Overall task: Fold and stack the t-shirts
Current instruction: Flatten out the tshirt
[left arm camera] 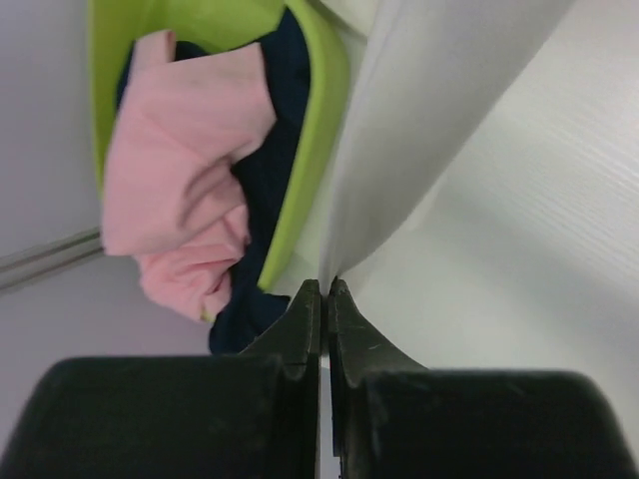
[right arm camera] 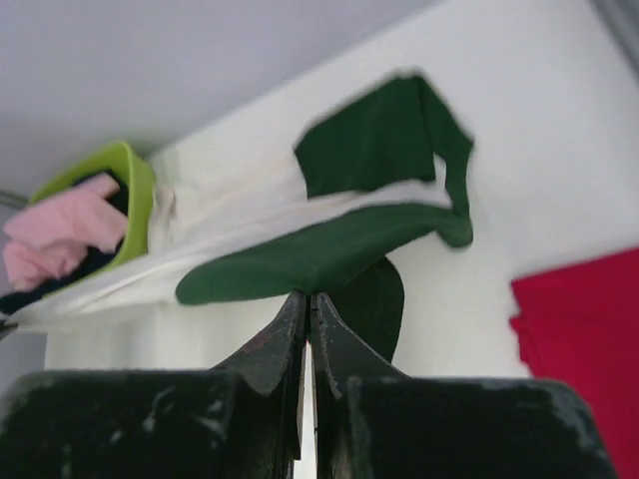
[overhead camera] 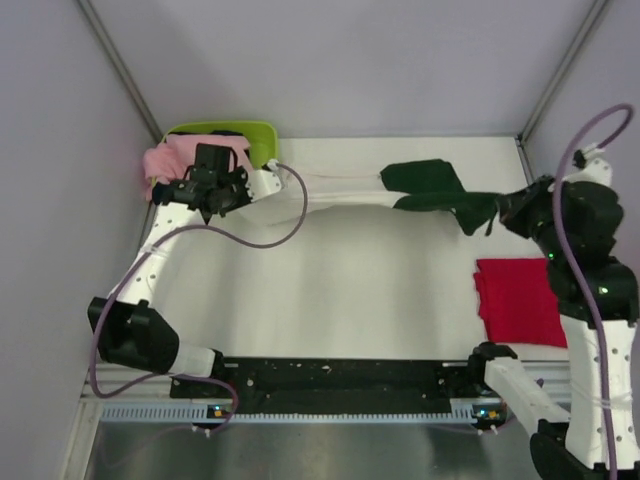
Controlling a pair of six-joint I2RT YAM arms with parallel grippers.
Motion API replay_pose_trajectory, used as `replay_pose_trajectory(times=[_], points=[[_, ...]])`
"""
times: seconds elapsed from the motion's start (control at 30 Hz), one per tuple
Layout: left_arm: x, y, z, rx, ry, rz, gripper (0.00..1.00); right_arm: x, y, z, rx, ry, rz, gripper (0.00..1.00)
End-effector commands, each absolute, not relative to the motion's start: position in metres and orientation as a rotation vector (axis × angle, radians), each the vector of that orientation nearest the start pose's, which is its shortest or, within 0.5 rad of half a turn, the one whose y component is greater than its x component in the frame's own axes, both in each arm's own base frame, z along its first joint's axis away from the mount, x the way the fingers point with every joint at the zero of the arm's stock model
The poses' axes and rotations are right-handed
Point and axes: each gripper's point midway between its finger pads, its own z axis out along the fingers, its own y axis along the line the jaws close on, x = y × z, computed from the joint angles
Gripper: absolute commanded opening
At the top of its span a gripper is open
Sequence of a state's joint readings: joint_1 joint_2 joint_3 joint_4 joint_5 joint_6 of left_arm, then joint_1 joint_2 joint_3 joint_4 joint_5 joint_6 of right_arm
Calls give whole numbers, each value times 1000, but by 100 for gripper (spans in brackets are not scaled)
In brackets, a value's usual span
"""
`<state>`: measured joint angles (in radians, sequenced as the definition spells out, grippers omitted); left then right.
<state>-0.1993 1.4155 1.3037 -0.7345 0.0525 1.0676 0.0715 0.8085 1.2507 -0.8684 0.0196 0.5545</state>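
The white t-shirt with dark green sleeves (overhead camera: 340, 195) hangs stretched between both grippers across the back of the table. My left gripper (overhead camera: 245, 188) is shut on its white cloth (left arm camera: 419, 120) next to the basket; the pinch shows at the fingertips (left arm camera: 324, 284). On the right, my right gripper (overhead camera: 500, 212) is shut on a dark green sleeve (right arm camera: 329, 249), which lies over its closed tips (right arm camera: 308, 296). The other green sleeve (overhead camera: 425, 175) rests on the table behind. The red t-shirt (overhead camera: 520, 300) lies folded flat at the right edge, also visible as red cloth (right arm camera: 584, 339) in the right wrist view.
A lime-green basket (overhead camera: 262, 135) stands at the back left corner, holding pink cloth (overhead camera: 165, 160) and dark navy cloth (left arm camera: 285, 90). Grey walls close in the table on the left, back and right. The black rail with both arm bases runs along the near edge.
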Motion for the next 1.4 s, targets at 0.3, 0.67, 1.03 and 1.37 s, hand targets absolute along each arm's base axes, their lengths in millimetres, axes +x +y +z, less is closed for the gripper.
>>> replay_pose_trajectory(times=[0.3, 0.67, 1.03, 1.37], points=[[348, -27, 390, 1171, 1852, 478, 0, 183, -36, 538, 411, 1451, 11, 0], [426, -43, 499, 730, 1571, 459, 0, 296, -22, 583, 255, 1411, 11, 0], [500, -53, 628, 285, 1067, 491, 0, 411, -57, 667, 288, 1124, 335, 0], [508, -79, 624, 407, 1025, 458, 0, 356, -90, 694, 275, 1035, 239, 0]])
